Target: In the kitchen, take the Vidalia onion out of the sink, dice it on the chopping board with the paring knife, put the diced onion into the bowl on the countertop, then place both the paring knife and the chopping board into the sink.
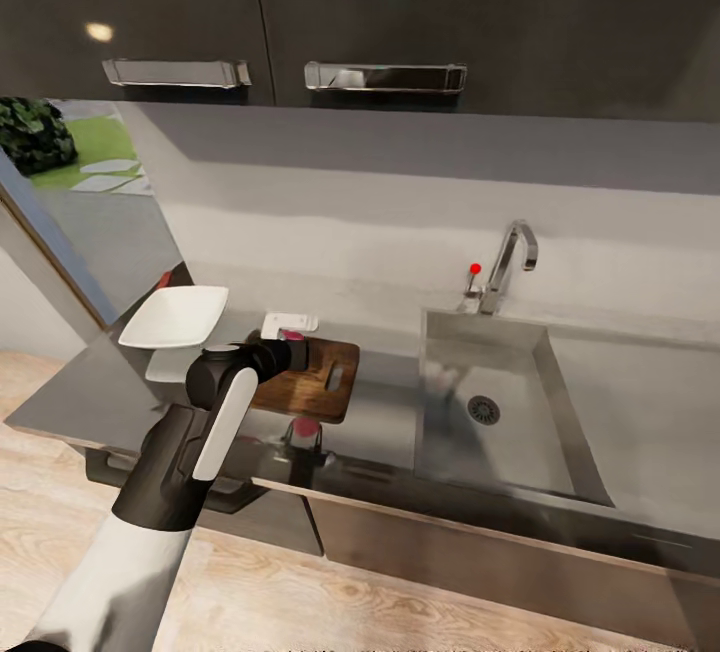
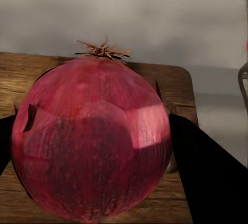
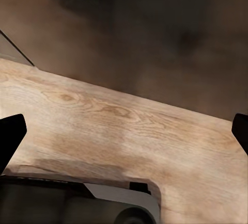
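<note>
Over the chopping board (image 2: 175,87) at centre-left, my left pincer (image 2: 93,146) pinches the onion (image 2: 93,141), so next I judge: lower, release, then fetch the knife.

Head view: looks forward and down from above the left arm onto the countertop (image 1: 390,412), sink (image 1: 500,402) and chopping board (image 1: 310,382). Left wrist view: very near, looking along the left gripper (image 2: 93,146) at the onion (image 2: 93,141) between its fingers, over the chopping board (image 2: 181,90); both views share this board. Right wrist view: faces down past the right gripper (image 3: 124,131) toward the plank floor (image 3: 129,126).
</note>
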